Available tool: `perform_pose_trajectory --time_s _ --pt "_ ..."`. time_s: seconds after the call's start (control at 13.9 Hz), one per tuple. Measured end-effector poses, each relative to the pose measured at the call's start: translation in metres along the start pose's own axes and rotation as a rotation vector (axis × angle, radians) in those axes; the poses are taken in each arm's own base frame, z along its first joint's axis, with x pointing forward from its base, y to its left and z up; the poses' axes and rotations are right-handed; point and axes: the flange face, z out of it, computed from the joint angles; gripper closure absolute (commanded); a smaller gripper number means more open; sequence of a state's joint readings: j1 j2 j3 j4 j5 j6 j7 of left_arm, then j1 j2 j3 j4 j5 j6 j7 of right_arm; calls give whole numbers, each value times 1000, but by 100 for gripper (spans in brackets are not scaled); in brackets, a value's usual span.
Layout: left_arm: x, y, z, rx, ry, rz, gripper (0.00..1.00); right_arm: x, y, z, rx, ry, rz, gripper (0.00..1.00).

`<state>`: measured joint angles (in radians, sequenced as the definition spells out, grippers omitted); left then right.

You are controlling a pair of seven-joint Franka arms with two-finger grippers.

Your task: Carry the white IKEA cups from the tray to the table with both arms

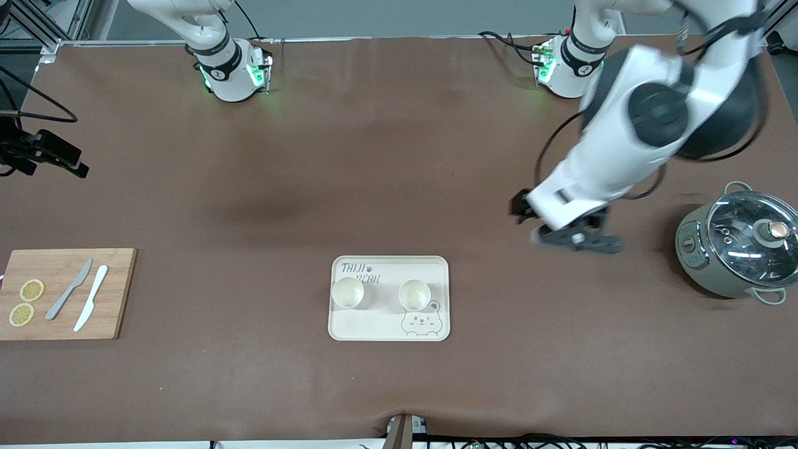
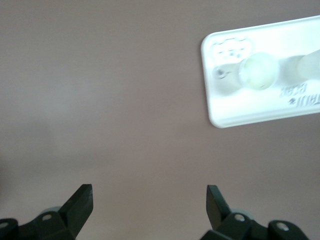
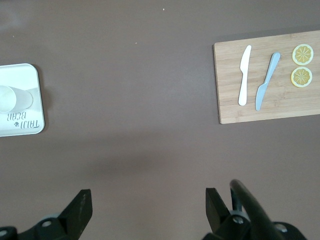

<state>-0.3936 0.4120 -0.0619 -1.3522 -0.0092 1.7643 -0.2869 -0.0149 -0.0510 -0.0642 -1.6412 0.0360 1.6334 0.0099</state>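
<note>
Left gripper [image 2: 149, 200]: fingers [image 2: 82, 200] spread wide, nothing between them. It hangs over bare surface [image 1: 399, 156] between the tray and the pot, toward the left arm's end. In its wrist view the tray and a cup lie well clear of the fingers, off to one side.

Right gripper [image 3: 147, 202]: fingers [image 3: 80, 205] spread wide, holding nothing. It is over bare surface nearer the bases than the tray and the board; both show in its wrist view, apart from the fingers. In the front view the gripper itself is at the left edge; the arm's base [image 1: 227, 68] shows at the top edge.

Cups: two, both upright on the tray [image 1: 389, 330], side by side and not touching. One [image 1: 347, 292] sits toward the right arm's end, the other [image 1: 414, 294] toward the left arm's end, just above the bear drawing. Neither is touched by any finger.

Tray: cream, lettered, lying at the middle of the surface, nearer the front edge than the bases.

Board [image 1: 112, 293]: wooden, at the right arm's end edge; carries a grey knife [image 1: 68, 289], a white knife [image 1: 91, 306] and two lemon slices [image 1: 32, 290].

Pot [image 1: 711, 262]: grey-green, glass lid on, at the left arm's end edge.
</note>
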Motion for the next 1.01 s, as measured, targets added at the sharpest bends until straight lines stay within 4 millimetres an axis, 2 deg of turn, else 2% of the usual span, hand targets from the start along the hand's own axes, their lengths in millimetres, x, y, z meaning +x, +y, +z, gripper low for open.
perform_pose_trajectory --time_s 0.14,0.36,0.5,0.72,0.86,1.01 --pt "22 35 34 -3 -1 -1 0 2 -1 2 0 6 -2 0" --pt "53 58 90 -16 35 4 0 13 -6 16 2 20 -8 0" --pt "65 78 145 -8 73 -3 0 25 -13 33 17 23 -6 0" --pt "69 111 227 11 126 -12 0 44 -24 63 41 23 19 0" --pt "72 116 254 7 146 -13 0 54 -39 82 46 27 36 0" --pt "75 118 263 -4 180 -18 0 62 -59 101 48 29 52 0"
